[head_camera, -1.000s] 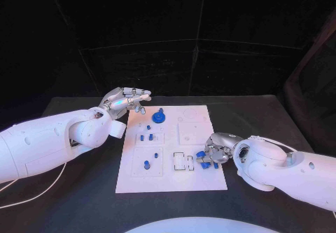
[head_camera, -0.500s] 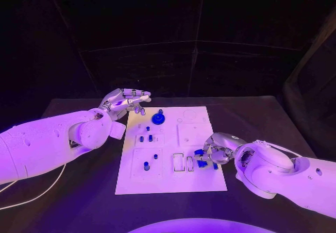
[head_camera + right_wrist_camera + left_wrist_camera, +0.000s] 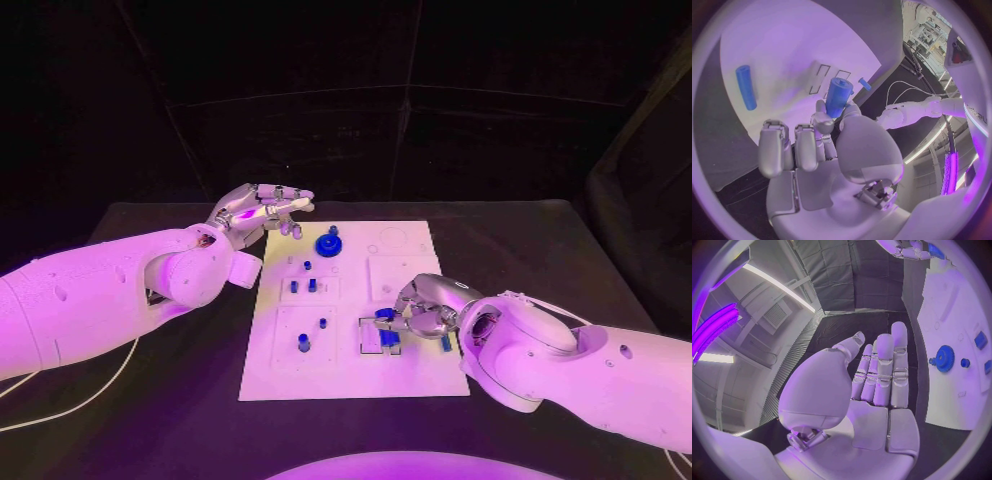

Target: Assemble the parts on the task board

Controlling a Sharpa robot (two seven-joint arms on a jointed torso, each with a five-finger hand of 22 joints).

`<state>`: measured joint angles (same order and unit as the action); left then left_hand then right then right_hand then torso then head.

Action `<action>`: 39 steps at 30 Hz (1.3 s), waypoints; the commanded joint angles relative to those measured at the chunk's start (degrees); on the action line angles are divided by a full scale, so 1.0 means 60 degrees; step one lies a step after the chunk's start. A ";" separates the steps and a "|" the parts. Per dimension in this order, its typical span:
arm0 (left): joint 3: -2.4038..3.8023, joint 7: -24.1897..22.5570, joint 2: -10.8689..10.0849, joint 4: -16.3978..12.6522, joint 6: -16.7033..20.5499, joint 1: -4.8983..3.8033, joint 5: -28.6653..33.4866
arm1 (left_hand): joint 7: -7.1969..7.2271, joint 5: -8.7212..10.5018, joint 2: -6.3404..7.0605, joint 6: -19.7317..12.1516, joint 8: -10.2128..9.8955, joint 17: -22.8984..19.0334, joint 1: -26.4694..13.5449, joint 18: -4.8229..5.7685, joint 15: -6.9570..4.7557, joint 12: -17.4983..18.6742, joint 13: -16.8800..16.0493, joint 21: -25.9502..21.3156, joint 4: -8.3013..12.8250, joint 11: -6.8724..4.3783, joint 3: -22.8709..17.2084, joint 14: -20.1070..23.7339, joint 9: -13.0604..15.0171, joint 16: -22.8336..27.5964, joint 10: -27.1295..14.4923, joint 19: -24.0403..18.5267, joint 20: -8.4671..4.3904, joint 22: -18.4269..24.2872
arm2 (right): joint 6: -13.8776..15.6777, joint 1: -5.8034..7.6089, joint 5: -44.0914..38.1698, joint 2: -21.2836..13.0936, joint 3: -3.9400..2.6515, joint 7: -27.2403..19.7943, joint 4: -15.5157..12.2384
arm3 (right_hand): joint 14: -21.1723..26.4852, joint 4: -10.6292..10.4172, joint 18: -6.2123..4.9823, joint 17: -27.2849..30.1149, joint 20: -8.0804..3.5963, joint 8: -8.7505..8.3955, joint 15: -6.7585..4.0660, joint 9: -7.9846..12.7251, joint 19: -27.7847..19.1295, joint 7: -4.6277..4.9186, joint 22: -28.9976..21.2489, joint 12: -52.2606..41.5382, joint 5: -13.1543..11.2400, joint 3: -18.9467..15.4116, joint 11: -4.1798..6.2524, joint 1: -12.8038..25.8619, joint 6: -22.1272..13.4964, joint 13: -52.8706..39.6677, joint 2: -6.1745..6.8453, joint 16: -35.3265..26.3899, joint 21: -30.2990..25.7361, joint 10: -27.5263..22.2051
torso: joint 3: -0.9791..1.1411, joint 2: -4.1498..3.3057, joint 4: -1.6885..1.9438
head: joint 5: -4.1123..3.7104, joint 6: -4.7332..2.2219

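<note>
The white task board [image 3: 411,375] is seen in the centre of the head view, lying flat on the black table [image 3: 548,240]. The right hand [image 3: 418,310] is placed over the lower right part of the board, entering from the lower right of the frame. A blue cylindrical part [image 3: 839,96] is pinched between its thumb and a finger, as is shown in the right wrist view, while the other fingers [image 3: 772,145] are curled beside it. In the head view this part [image 3: 387,338] is held just above the outlined rectangular slots [image 3: 369,342] near the board's lower middle; whether it touches the board cannot be told. A second blue cylinder [image 3: 746,86] is seen lying loose on the board in the right wrist view. The left hand [image 3: 260,210] is held at the upper left corner of the board, its fingers [image 3: 879,370] stretched out straight and close side by side, with nothing held. Just right of it, a blue gear [image 3: 329,243] is seated at the board's top left. Small blue pegs [image 3: 302,286] are seen standing in the left column of the board, below the gear.
</note>
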<state>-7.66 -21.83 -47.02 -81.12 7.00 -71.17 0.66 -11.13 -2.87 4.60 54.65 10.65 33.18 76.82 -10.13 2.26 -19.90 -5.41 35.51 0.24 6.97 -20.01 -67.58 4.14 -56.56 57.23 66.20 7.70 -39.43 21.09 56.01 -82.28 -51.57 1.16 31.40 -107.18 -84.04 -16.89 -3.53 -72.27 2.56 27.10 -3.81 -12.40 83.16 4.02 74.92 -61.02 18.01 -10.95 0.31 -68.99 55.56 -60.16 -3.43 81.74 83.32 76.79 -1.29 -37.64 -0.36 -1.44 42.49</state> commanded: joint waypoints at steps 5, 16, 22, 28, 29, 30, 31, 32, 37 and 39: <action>0.0008 -0.0033 0.0005 -0.0039 -0.0110 -0.0014 0.0024 | -0.0025 -0.0004 -0.0060 -0.0061 0.0033 -0.0010 0.0052 -0.0050 -0.0022 -0.0029 -0.0003 -0.0048 0.0000 0.0017 0.0045 0.0059 -0.0016 0.0063 -0.0079 -0.0076 0.0009 0.0010 | -0.0667 0.0014 0.0156 0.0326 -0.0005 0.0246 0.0161 | -0.0494 0.0023 0.0149 -0.0042 -0.0037 0.0053 -0.0058 -0.0084 0.0048 -0.0025 0.0757 0.0057 -0.0186 -0.0252 0.0021 0.0253 0.0151 -0.0024 -0.0115 0.0066 0.0042 0.0121 | 0.0008 0.0001 0.0003 | 0.0031 0.0030; 0.0008 -0.0026 0.0001 -0.0042 -0.0122 -0.0015 0.0024 | -0.0025 -0.0004 -0.0060 -0.0061 0.0033 -0.0010 0.0052 -0.0050 -0.0022 -0.0029 -0.0003 -0.0048 0.0000 0.0017 0.0045 0.0059 -0.0016 0.0063 -0.0079 -0.0076 0.0009 0.0010 | -0.0895 0.0015 0.0090 0.0541 -0.0005 0.0428 0.0285 | -0.0473 0.0036 0.0132 0.0001 -0.0046 0.0018 -0.0064 -0.0208 -0.0004 -0.0028 0.0694 0.0293 -0.0822 -0.0627 0.0031 0.0547 0.0156 0.0009 -0.0228 0.0023 -0.0007 0.0106 | 0.0014 0.0013 -0.0022 | 0.0063 0.0053; 0.0009 -0.0018 -0.0004 -0.0044 -0.0118 -0.0015 0.0024 | -0.0025 -0.0004 -0.0060 -0.0061 0.0033 -0.0010 0.0052 -0.0050 -0.0022 -0.0029 -0.0003 -0.0048 0.0000 0.0017 0.0045 0.0059 -0.0016 0.0063 -0.0079 -0.0076 0.0009 0.0010 | -0.0634 0.0015 -0.0123 0.0575 -0.0005 0.0404 0.0354 | -0.0369 -0.0034 0.0014 0.0349 -0.0010 -0.0176 0.0012 -0.0233 -0.0339 0.0096 0.0194 0.1706 -0.2486 -0.1102 -0.0058 0.1494 -0.0159 0.1127 0.0652 -0.0203 -0.0346 -0.0539 | 0.0015 0.0015 -0.0026 | 0.0071 0.0047; 0.0009 -0.0009 -0.0011 -0.0046 -0.0124 -0.0015 0.0024 | -0.0025 -0.0004 -0.0060 -0.0061 0.0033 -0.0010 0.0052 -0.0050 -0.0022 -0.0029 -0.0003 -0.0048 0.0000 0.0017 0.0045 0.0059 -0.0016 0.0063 -0.0079 -0.0076 0.0009 0.0010 | -0.0432 0.0016 -0.0394 0.0542 -0.0005 0.0359 0.0363 | -0.0301 -0.0023 -0.0062 0.0553 0.0085 -0.0285 0.0098 -0.0260 -0.0552 0.0192 -0.0133 0.2623 -0.2517 0.0154 -0.0175 0.2382 -0.0388 0.1829 0.1875 -0.0386 -0.0597 -0.0964 | 0.0018 0.0023 -0.0030 | 0.0081 0.0058; 0.0009 -0.0008 -0.0012 -0.0046 -0.0125 -0.0015 0.0024 | -0.0025 -0.0004 -0.0060 -0.0061 0.0033 -0.0010 0.0052 -0.0050 -0.0022 -0.0029 -0.0003 -0.0048 0.0000 0.0017 0.0045 0.0059 -0.0016 0.0063 -0.0079 -0.0076 0.0009 0.0010 | -0.0427 0.0016 -0.0412 0.0531 -0.0005 0.0339 0.0355 | -0.0305 -0.0015 -0.0063 0.0556 0.0092 -0.0269 0.0099 -0.0278 -0.0549 0.0189 -0.0134 0.2621 -0.2509 0.0241 -0.0173 0.2252 -0.0370 0.1823 0.1804 -0.0396 -0.0601 -0.0938 | 0.0021 0.0024 -0.0032 | 0.0084 0.0059; 0.0009 -0.0006 -0.0014 -0.0046 -0.0126 -0.0015 0.0024 | -0.0025 -0.0004 -0.0060 -0.0061 0.0033 -0.0010 0.0052 -0.0050 -0.0022 -0.0029 -0.0003 -0.0048 0.0000 0.0017 0.0045 0.0059 -0.0016 0.0063 -0.0079 -0.0076 0.0009 0.0010 | -0.0425 0.0016 -0.0432 0.0514 -0.0005 0.0303 0.0342 | -0.0312 -0.0001 -0.0062 0.0551 0.0098 -0.0250 0.0099 -0.0298 -0.0537 0.0183 -0.0123 0.2607 -0.2494 0.0336 -0.0169 0.2070 -0.0348 0.1805 0.1699 -0.0402 -0.0598 -0.0902 | 0.0023 0.0026 -0.0037 | 0.0090 0.0062; 0.0009 -0.0006 -0.0015 -0.0045 -0.0126 -0.0015 0.0024 | -0.0025 -0.0004 -0.0060 -0.0061 0.0033 -0.0010 0.0052 -0.0050 -0.0022 -0.0029 -0.0003 -0.0048 0.0000 0.0017 0.0045 0.0059 -0.0016 0.0063 -0.0079 -0.0076 0.0009 0.0010 | -0.0430 0.0016 -0.0443 0.0501 -0.0005 0.0275 0.0331 | -0.0324 0.0020 -0.0059 0.0537 0.0102 -0.0222 0.0095 -0.0331 -0.0519 0.0170 -0.0107 0.2586 -0.2435 0.0469 -0.0165 0.1680 -0.0323 0.1777 0.1521 -0.0409 -0.0592 -0.0848 | 0.0023 0.0030 -0.0040 | 0.0094 0.0065; 0.0009 -0.0005 -0.0015 -0.0044 -0.0127 -0.0015 0.0024 | -0.0025 -0.0004 -0.0060 -0.0061 0.0033 -0.0010 0.0052 -0.0050 -0.0022 -0.0029 -0.0003 -0.0048 0.0000 0.0017 0.0045 0.0059 -0.0016 0.0063 -0.0079 -0.0076 0.0009 0.0010 | -0.0426 0.0016 -0.0452 0.0485 -0.0005 0.0243 0.0320 | -0.0331 0.0078 -0.0058 0.0530 0.0101 -0.0208 0.0091 -0.0350 -0.0511 0.0165 -0.0103 0.2578 -0.2298 0.0549 -0.0158 0.1383 -0.0313 0.1763 0.1428 -0.0414 -0.0591 -0.0820 | 0.0024 0.0032 -0.0043 | 0.0093 0.0067; 0.0009 -0.0005 -0.0022 -0.0042 -0.0132 -0.0015 0.0024 | -0.0025 -0.0004 -0.0060 -0.0061 0.0033 -0.0010 0.0052 -0.0050 -0.0022 -0.0029 -0.0003 -0.0048 0.0000 0.0017 0.0045 0.0059 -0.0016 0.0063 -0.0079 -0.0076 0.0009 0.0010 | -0.0091 0.0015 -0.0457 0.0223 -0.0005 -0.0084 0.0155 | -0.0364 0.0341 -0.0044 0.0445 0.0080 -0.0148 0.0067 -0.0435 -0.0459 0.0141 -0.0048 0.2486 -0.1730 0.0654 -0.0129 0.0276 -0.0303 0.1640 0.1215 -0.0405 -0.0566 -0.0697 | 0.0033 0.0039 -0.0046 | 0.0074 0.0051; 0.0008 -0.0004 -0.0028 -0.0032 -0.0127 -0.0015 0.0024 | -0.0025 -0.0004 -0.0066 -0.0080 0.0057 -0.0023 0.0058 -0.0052 -0.0019 -0.0056 -0.0001 -0.0069 0.0003 0.0018 0.0057 0.0077 -0.0016 0.0063 -0.0102 -0.0084 0.0014 0.0025 | 0.0197 0.0016 -0.0325 -0.0025 -0.0006 -0.0295 0.0024 | -0.0380 0.0303 -0.0036 0.0388 0.0075 -0.0159 0.0066 -0.0448 -0.0434 0.0146 -0.0016 0.2417 -0.1494 0.0611 -0.0128 0.0166 -0.0340 0.1565 0.1142 -0.0383 -0.0547 -0.0646 | 0.0037 0.0049 -0.0062 | 0.0080 0.0051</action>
<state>-7.66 -21.70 -47.16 -81.26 6.87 -71.18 0.66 -11.34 -2.87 4.60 54.44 10.65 33.11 76.82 -10.12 2.26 -19.90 -5.41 35.28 0.24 7.18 -20.02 -67.58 4.14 -56.56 57.02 66.20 7.70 -39.35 18.82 56.03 -84.12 -51.17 1.15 32.37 -106.58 -83.82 -15.03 -3.54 -69.84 3.17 26.11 -3.59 -15.04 80.26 5.02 74.77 -46.35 8.71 -7.03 -0.35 -67.59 53.67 -50.66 3.43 79.40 79.99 72.56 -1.12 -37.43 -0.64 -0.93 42.81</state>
